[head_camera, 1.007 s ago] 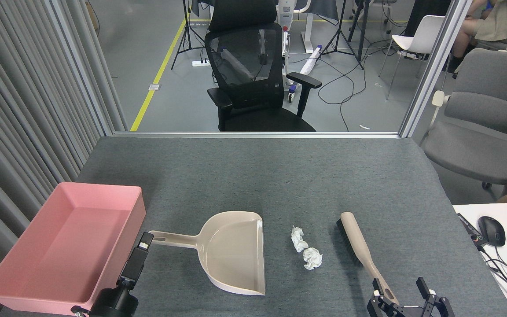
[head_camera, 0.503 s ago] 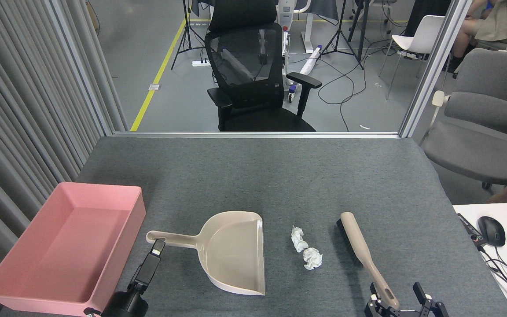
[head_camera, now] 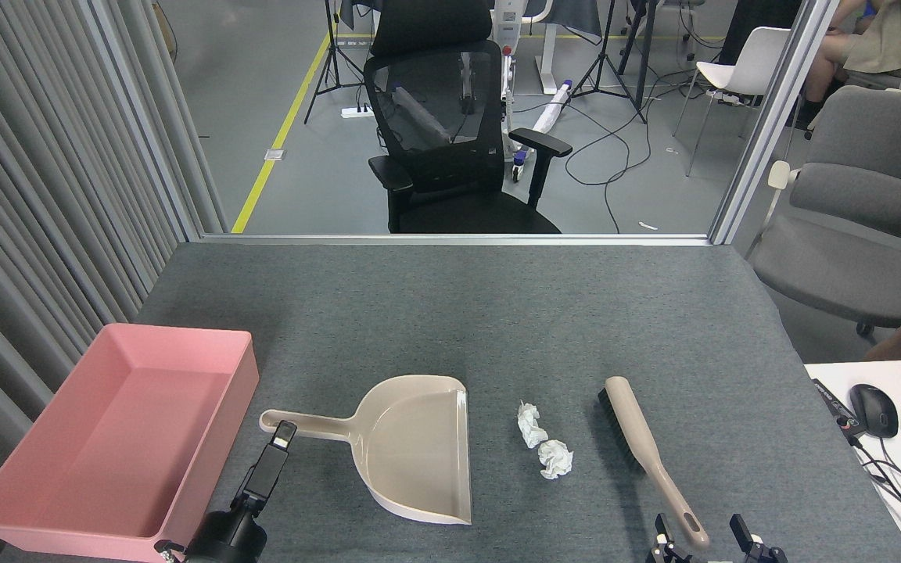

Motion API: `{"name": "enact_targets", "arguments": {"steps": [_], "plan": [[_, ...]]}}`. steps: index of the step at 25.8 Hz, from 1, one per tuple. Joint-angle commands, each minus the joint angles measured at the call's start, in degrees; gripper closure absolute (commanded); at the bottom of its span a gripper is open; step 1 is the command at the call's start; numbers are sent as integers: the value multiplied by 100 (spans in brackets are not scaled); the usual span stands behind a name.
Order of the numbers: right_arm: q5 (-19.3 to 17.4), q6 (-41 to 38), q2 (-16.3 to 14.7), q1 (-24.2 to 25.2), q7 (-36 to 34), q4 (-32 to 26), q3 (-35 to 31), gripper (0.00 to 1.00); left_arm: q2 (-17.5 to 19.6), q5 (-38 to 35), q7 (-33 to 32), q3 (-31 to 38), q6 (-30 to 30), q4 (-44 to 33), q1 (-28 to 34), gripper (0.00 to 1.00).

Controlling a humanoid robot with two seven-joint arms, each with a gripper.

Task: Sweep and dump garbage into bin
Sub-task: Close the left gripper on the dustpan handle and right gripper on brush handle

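Pink bin (head_camera: 67,477) empty; garbage (head_camera: 544,442) beside dustpan (head_camera: 411,446).

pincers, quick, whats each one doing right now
Left pincer: seen end-on by the dustpan handle; cannot tell open or shut.
Right pincer: open, fingers either side of the brush handle end, nothing gripped.

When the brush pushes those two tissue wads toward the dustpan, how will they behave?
The tissue wads look crumpled and very light, so they probably slide or tumble easily. Their irregular shape may make them skitter sideways rather than roll straight. The felt-like table cover might snag them slightly.
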Motion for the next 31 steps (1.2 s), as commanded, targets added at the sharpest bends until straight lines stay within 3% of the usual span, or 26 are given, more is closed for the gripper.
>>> {"name": "enact_targets", "arguments": {"steps": [1, 19, 24, 31], "plan": [[4, -18, -1, -9, -54, 96, 7, 2, -1, 8, 2, 5, -18, 51, -7, 1], [21, 18, -53, -316, -54, 509, 139, 3, -1, 8, 2, 5, -80, 60, -25, 1], [21, 18, -53, -378, -54, 535, 139, 11, -10, 8, 2, 5, -80, 68, -25, 1], [21, 18, -53, -448, -54, 553, 147, 11, -10, -1, 2, 5, -80, 51, -25, 1]]}}
